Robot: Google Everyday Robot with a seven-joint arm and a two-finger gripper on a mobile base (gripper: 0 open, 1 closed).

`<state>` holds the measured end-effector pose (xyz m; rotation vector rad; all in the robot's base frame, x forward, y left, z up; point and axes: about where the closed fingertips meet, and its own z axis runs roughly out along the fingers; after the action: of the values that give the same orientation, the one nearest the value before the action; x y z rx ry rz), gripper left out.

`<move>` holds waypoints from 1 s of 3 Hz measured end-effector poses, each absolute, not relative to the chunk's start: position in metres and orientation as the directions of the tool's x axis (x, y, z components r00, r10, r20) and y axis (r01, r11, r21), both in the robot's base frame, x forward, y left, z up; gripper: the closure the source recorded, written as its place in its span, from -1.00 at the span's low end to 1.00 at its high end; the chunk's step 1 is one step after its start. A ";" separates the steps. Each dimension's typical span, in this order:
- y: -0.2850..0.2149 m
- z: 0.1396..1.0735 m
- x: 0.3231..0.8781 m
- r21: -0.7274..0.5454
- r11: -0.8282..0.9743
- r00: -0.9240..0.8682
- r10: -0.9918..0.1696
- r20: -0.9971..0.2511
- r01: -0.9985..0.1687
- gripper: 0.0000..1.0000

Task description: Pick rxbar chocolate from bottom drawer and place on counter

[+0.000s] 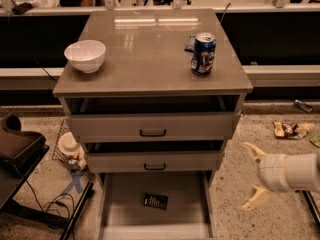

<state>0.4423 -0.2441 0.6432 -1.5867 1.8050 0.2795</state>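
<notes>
Gripper (254,176) right of bottom drawer (124,205), jaws apart, empty; rxbar chocolate (155,201) mid-floor, clear of walls.

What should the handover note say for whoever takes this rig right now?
End effector: open, empty, low on the right of the cabinet, outside the drawer.
Rxbar chocolate: lying flat on the floor of the bottom drawer, near the middle, untouched.
Bottom drawer: pulled out, bar in plain view.
Counter: holds a white bowl on the left and a soda can on the right, with bare space between them.
Done: drawer open. Left: reach in, grasp the bar, lift it out, and set it on the counter.
</notes>
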 end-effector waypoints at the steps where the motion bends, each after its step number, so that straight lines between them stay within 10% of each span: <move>1: -0.209 0.587 0.464 -0.298 0.254 0.017 -0.735 -0.678 -0.920 -1.00; 3: -0.179 0.481 0.497 -0.322 0.269 0.028 -0.727 -0.686 -0.908 -1.00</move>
<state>0.4972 -0.1789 0.4813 -1.5021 1.7394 0.2840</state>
